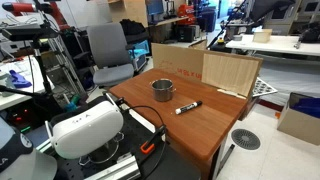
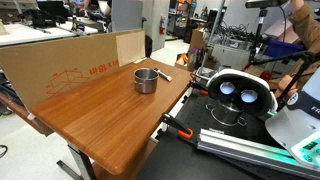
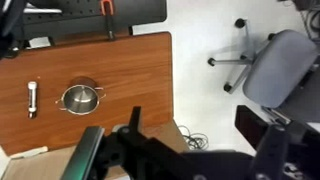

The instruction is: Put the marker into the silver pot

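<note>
The silver pot stands upright on the wooden table; it also shows in the other exterior view and in the wrist view. The marker lies flat on the table beside the pot, about a pot's width away, also seen in an exterior view and the wrist view. My gripper is open and empty, high up past the table's edge, far from both. A white VR headset sits on the black table beside the wooden one.
A cardboard box and a wooden board stand along the table's far side. An orange-tipped black clamp sits near the arm's base. A grey office chair stands on the floor off the table.
</note>
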`<state>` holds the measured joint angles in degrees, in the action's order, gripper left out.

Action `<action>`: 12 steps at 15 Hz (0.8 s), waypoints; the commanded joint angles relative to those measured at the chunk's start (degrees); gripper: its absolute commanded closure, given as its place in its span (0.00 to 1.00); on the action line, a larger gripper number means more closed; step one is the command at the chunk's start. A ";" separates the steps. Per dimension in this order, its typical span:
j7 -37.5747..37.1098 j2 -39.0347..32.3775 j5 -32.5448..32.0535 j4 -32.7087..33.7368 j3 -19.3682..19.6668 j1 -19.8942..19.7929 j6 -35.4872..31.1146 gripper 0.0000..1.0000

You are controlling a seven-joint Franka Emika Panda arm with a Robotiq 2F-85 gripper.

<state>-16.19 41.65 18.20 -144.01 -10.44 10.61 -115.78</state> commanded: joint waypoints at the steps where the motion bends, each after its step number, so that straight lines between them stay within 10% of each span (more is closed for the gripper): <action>1: 0.42 0.07 0.48 0.28 -0.58 -0.79 0.26 0.00; 12: 0.19 -1.03 -0.81 0.97 -0.54 -1.85 1.06 0.00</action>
<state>-16.17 41.60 18.16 -143.88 -10.44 10.37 -115.77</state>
